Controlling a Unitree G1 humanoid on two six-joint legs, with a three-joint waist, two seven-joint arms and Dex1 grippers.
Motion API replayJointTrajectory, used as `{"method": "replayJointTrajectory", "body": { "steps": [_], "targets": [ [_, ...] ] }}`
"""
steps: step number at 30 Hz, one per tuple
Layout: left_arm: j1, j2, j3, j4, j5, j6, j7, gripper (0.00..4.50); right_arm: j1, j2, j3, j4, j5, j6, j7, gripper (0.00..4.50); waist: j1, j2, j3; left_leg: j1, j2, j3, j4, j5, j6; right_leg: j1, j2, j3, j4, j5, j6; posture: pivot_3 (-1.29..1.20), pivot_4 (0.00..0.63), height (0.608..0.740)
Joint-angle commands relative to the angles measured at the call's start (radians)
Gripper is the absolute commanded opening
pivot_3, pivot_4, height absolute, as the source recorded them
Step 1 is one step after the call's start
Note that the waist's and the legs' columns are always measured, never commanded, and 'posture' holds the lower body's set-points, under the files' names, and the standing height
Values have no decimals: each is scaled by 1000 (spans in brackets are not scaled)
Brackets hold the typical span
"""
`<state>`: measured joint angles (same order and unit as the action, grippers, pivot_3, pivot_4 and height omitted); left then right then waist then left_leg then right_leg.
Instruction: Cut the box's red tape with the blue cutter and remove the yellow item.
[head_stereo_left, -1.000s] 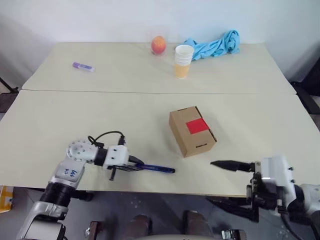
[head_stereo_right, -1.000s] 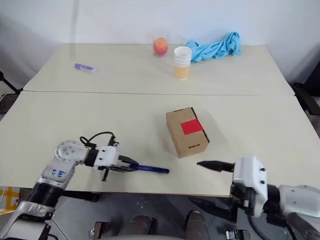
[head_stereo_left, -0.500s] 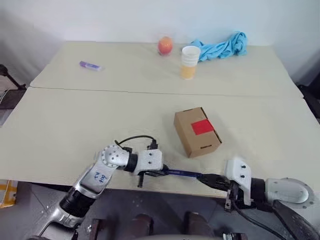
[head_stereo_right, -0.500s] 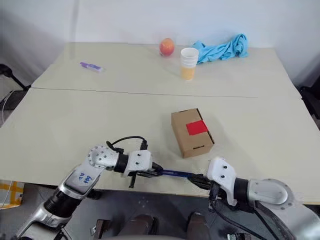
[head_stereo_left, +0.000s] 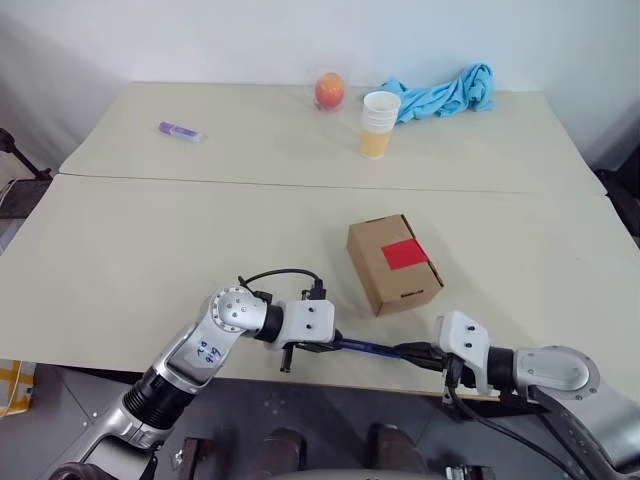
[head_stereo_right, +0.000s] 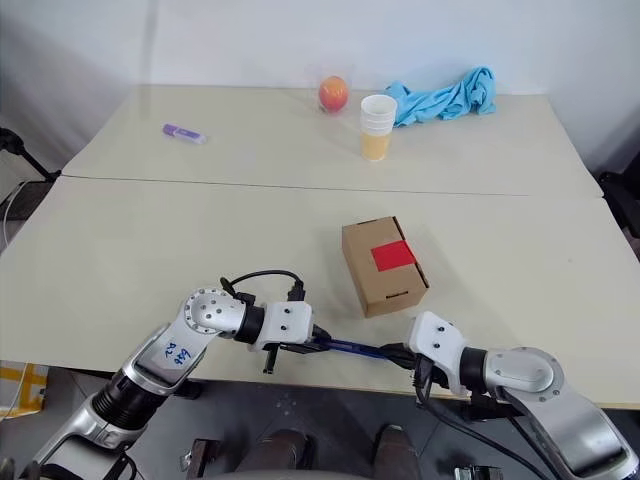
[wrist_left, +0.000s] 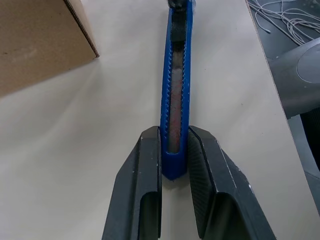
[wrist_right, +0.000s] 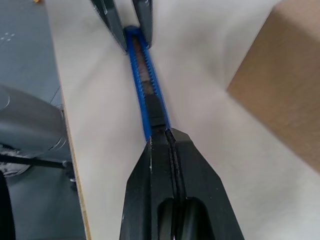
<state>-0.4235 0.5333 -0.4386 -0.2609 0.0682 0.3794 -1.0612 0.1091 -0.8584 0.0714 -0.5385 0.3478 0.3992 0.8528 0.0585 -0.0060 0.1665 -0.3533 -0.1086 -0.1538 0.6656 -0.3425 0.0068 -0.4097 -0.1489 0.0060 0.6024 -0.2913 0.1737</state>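
A: Left wrist view: the left pincer (wrist_left: 175, 165) is clamped on the butt end of the slim blue cutter with a ribbed dark slider channel (wrist_left: 176, 95); its two black fingers (wrist_left: 142, 190) press the handle from either side. The cutter is held above the pale beige desk (wrist_left: 90, 150), close to the desk's near edge.

B: And the other end?

A: In the right wrist view, the right pincer (wrist_right: 167, 137) has its fingers drawn together, with no gap visible between them, and their tips meet the cutter's far end at the dark slider. Whether they pinch the slider or only touch it cannot be told.

B: So both arms meet on the one tool?

A: Yes. From the head camera the cutter spans the gap between the two pincers along the front edge of the desk, left pincer (head_stereo_left: 318, 345) on one end, right pincer (head_stereo_left: 420, 352) on the other.

B: Where is the carton?

A: The small brown cardboard box (head_stereo_left: 393, 263) sits just behind the cutter, near it but not touching, with the square red tape patch (head_stereo_left: 404, 254) on its top face and slot cut-outs along its front-right edge. The box is closed.

B: Anything farther back?

A: Along the far side of the desk: a short purple-and-white marker (head_stereo_left: 180, 131), an orange-red fruit (head_stereo_left: 329, 90), a stack of white cups with orange filling (head_stereo_left: 378, 123), and a crumpled light-blue cloth (head_stereo_left: 445, 88).
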Motion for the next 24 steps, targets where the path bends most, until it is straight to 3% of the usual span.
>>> {"method": "replayJointTrajectory", "body": {
  "steps": [1,18,22,24],
  "targets": [
    [13,13,-28,-7,19,36,10,426,-10,15,27,21,-24,-27,23,13,-2,0,0,0,0,0,0,0,0,0,0,0,0,0,0,0,150,740],
    [7,8,-28,-44,4,110,38,426,-143,185,194,93,-100,-31,9,13,-8,0,0,0,1,0,0,0,-1,0,1,0,0,0,0,0,150,740],
    [22,8,0,-45,-14,100,53,426,-128,183,166,63,-59,2,18,13,-6,0,0,0,0,0,0,0,0,0,0,0,0,0,0,0,150,740],
    [42,19,24,-37,-33,64,52,426,-100,169,103,10,55,92,34,13,-6,1,0,0,1,0,0,0,0,0,0,0,0,0,0,0,150,740]
  ]
}}
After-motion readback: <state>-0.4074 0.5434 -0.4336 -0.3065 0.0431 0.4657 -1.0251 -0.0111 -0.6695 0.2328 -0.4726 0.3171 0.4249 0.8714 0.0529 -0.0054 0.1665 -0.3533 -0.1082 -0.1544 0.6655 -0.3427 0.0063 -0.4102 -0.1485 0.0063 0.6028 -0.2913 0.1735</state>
